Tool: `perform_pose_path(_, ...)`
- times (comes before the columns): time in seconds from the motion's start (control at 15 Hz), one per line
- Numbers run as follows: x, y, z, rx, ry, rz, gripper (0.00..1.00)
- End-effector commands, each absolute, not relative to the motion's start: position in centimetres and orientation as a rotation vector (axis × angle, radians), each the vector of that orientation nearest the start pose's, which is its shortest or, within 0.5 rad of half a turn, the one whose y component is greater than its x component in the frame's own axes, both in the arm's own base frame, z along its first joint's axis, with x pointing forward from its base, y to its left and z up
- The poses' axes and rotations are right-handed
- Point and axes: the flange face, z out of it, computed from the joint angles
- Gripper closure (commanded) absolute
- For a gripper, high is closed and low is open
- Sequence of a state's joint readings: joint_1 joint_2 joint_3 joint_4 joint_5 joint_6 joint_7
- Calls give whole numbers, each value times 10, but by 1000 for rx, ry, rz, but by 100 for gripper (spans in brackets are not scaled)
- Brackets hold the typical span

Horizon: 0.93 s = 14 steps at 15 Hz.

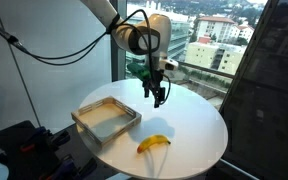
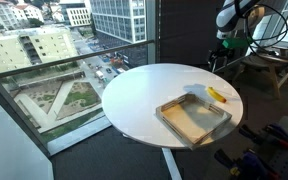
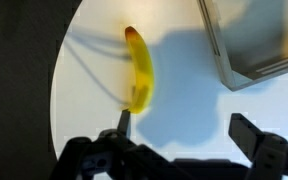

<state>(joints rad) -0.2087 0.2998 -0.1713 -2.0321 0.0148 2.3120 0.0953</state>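
Observation:
A yellow banana (image 1: 153, 143) lies on the round white table (image 1: 199, 125), near its edge; it also shows in the other exterior view (image 2: 217, 95) and in the wrist view (image 3: 138, 68). My gripper (image 1: 158, 95) hangs above the table, well above the tabletop, with its fingers spread and nothing between them. In the wrist view the two dark fingers (image 3: 184, 128) stand wide apart, and the banana's lower end sits just above the left fingertip. In the other exterior view the arm's lower end shows with the gripper.
A shallow rectangular tray (image 1: 106, 119) with a light rim sits on the table beside the banana, also in the other exterior view (image 2: 193, 117) and in the wrist view (image 3: 254, 40). Glass walls with a city outside surround the table. Cables hang behind the arm.

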Motion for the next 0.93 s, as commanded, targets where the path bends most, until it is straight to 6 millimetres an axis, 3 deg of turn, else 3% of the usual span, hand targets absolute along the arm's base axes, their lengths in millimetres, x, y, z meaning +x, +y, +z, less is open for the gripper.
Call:
perform_pose_path(0.0, 554, -230, 294, -3058, 745, -5, 0)
perform_pose_path(0.87, 558, -239, 242, -3062, 767, -3, 0)
